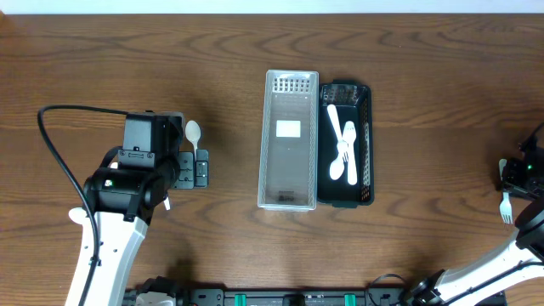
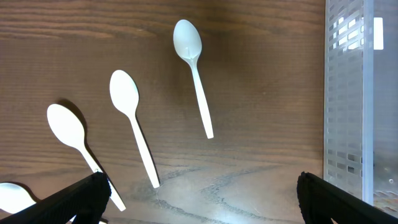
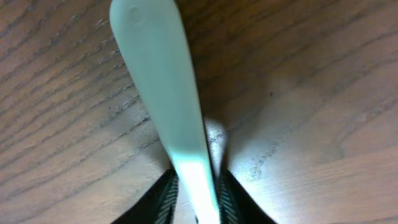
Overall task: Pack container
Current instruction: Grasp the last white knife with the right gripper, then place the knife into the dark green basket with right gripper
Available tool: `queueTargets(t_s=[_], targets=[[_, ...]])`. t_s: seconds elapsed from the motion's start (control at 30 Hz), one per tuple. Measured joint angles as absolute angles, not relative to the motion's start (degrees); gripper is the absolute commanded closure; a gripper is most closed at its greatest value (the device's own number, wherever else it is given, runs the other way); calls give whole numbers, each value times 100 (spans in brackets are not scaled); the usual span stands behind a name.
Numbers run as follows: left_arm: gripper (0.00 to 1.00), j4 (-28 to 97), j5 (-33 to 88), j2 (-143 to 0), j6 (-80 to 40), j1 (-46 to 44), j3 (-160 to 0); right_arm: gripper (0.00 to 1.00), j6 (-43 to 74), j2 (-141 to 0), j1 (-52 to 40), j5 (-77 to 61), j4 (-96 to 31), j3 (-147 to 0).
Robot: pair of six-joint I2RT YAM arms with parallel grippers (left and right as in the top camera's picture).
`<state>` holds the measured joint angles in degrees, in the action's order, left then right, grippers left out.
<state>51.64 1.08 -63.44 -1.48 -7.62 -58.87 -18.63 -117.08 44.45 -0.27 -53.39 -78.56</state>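
A black container (image 1: 365,144) holds several white plastic utensils (image 1: 342,144). A clear slotted container (image 1: 289,170) stands right against its left side and also shows in the left wrist view (image 2: 348,93). Several white spoons (image 2: 194,68) lie on the wood in the left wrist view; the overhead view shows more than one (image 1: 194,133). My left gripper (image 2: 202,186) is open and empty, high over the spoon handles (image 1: 200,170). My right gripper (image 3: 194,199) at the far right (image 1: 510,178) is closing on a white plastic utensil (image 3: 158,81) that looks like a fork (image 1: 506,206).
The brown wood table (image 1: 425,68) is bare around the two containers. A black cable (image 1: 59,144) loops to the left of the left arm. The right arm is close to the table's right edge.
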Motion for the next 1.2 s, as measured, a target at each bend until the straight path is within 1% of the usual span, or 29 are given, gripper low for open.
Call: queueTargets(t_s=[0.07,0.37,0.67,0.9,1.2], targets=[[2,5164,108,-6344,-148,-762,-5887,81,-1852,-11708,4445,-32,-5339,-7856],[2,5164,108,-6344,-148,-762,-5887,99,-1841,-11708,4442,-99,-5349,-7856],[2,5164,108,-6344,-148,-762,-5887,99,-1710,-11699,4143,-200,-5352,-7856],[2,5164,108,-6344,-148,-762,-5887,99,-1400,-11279,3332,-379,-5352,-7852],[2,5127,108,-6344,-148,-762,-5887,99,-491,-9767,1632,-458,-5419,-7870]])
